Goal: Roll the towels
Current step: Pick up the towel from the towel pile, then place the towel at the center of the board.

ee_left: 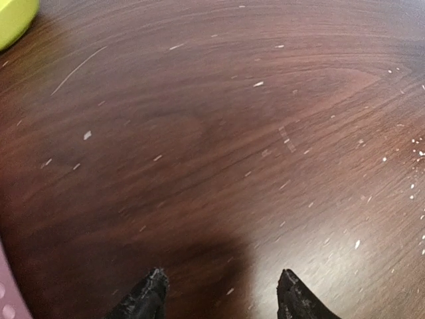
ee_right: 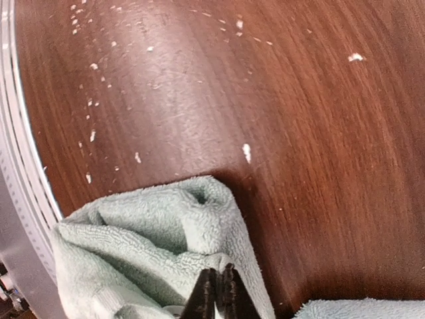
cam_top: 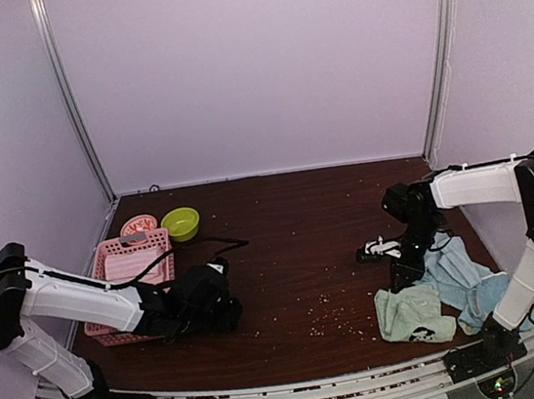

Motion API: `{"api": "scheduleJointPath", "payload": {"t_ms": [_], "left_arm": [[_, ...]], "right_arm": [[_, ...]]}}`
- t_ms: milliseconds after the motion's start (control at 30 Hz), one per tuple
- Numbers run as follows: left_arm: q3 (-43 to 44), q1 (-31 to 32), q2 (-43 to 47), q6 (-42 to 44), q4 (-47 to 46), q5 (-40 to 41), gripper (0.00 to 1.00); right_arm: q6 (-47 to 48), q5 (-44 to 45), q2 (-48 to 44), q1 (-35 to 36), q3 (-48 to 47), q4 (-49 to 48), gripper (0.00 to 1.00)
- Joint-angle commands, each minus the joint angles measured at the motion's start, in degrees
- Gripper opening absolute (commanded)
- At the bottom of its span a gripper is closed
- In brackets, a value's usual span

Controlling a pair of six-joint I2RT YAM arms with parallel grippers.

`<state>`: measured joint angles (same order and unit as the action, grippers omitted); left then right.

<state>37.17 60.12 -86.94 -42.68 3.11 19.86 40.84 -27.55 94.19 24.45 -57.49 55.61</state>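
right wrist view: right tool (ee_right: pixel 216 292) tips pinched shut on fold of mint towel (ee_right: pixel 153 246), bunched at near right bench (ee_right: pixel 299 133) edge, touching blue towels (cam_top: pixel 465 280); likely gripped to drag flat before rolling. left tool (ee_left: pixel 222 296) spread wide, moving low over bench.

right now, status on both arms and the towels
Left gripper open, empty, by pink basket. Right gripper shut on mint green towel, unrolled. Light blue towel bunched beside it.
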Motion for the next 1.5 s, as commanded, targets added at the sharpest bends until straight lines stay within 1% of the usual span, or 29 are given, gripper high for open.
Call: {"api": "scheduleJointPath", "payload": {"t_ms": [0,133,200,267,400,467,533,600,667,767,833,967,1000,1033,1067,1100,1167,1200,1233,1300,1367,1400,1467], "left_arm": [[4.81,0.44,-3.67,5.63,-6.91,-2.07,0.58],[7.41,0.44,-4.05,8.75,-9.75,-1.59,0.58],[8.57,0.44,-3.5,10.04,-10.43,0.29,0.58],[9.33,0.44,-2.42,11.5,-11.58,2.69,0.59],[10.71,0.44,0.72,14.85,-12.98,9.54,0.67],[11.43,0.35,2.19,16.12,-13.55,12.42,0.73],[12.02,0.27,3.35,18.15,-14.33,13.66,0.74],[13.23,0.26,3.89,19.1,-13.47,15.16,0.74],[14.07,0.26,4.32,19.97,-12.33,16.23,0.73],[13.65,0.26,5.35,20.66,-11.67,17.16,0.71],[12.83,0.26,6.15,21.44,-11.76,17.34,0.71],[12.16,0.03,7.16,23.23,-10.67,17.92,0.71],[12.44,-0.23,7.07,23.35,-9.62,17.97,0.71],[12.81,-0.61,6.88,23.14,-8.65,17.78,0.71],[13.21,-1.36,6.68,22.43,-7.67,17.1,0.7],[13.76,-2.47,6.39,21.48,-6.51,15.34,0.7],[15.32,-6.34,5.11,17.83,-3.39,10.8,0.78],[16.33,-8.64,3.74,15.62,-1.56,7.95,0.81],[17.38,-11.2,2.47,13.56,0.27,5.22,0.82],[19.79,-15.59,-0.54,11.93,2.88,-0.38,0.79],[22.08,-16.99,-3.36,14.57,3.02,-4.42,0.73],[23.63,-17.49,-5.05,15.45,3.19,-5.67,0.73],[28.3,-19.11,-9.59,16.57,5.58,-8.12,0.67]], "right_arm": [[0.83,-2.56,-2.22,0.49,-5.48,5.01,0.0],[0.67,-4.92,-4.69,0.51,-15.98,9.48,0.0],[-0.68,-7.76,-4.62,0.51,-24.48,10.42,0.0],[-2.29,-11.16,-3.62,0.45,-34.89,10.22,0.0],[-10.16,-16.65,0.58,0.5,-57.66,5.34,0.0],[-14.84,-20.31,1.7,0.51,-69.83,2.04,0.0],[-18.28,-23.83,-0.26,0.51,-71.85,-3.28,0.0],[-18.02,-26.52,-3.32,0.53,-69.86,-5.52,0.0],[-16.15,-25.61,-6.78,0.47,-63.87,-5.57,0.0],[-11.05,-20.24,-13.68,0.5,-46.99,-5.47,0.0],[-4.79,-16.76,-18.04,0.51,-34.82,-2.92,0.0],[3.99,-5.76,-23.78,0.2,-12.37,1.06,0.0],[6.31,-3.45,-24.89,-0.13,-7.83,1.95,0.07],[9.38,-2.33,-25.65,-0.61,-4.1,3.99,0.18],[12.28,-1.98,-26.39,-1.18,-1.66,5.98,0.27],[13.07,-1.91,-26.95,-1.83,-0.05,6.58,0.33],[13.1,-3.57,-27.07,-3.33,-0.03,7.13,0.39],[11.65,-4.4,-26.51,-3.83,-0.98,6.25,0.43],[8.19,-4.58,-25.07,-4.14,-2.32,4.0,0.47],[0.73,-3.5,-21.39,-4.32,-4.05,-1.96,0.49],[-5.21,-1.34,-16.09,-4.36,-5.48,-6.85,0.5],[-7.07,-0.28,-12.85,-4.36,-6.48,-8.16,0.5],[-7.86,-1.39,-5.21,-4.34,-9.74,-6.3,0.5]]}}
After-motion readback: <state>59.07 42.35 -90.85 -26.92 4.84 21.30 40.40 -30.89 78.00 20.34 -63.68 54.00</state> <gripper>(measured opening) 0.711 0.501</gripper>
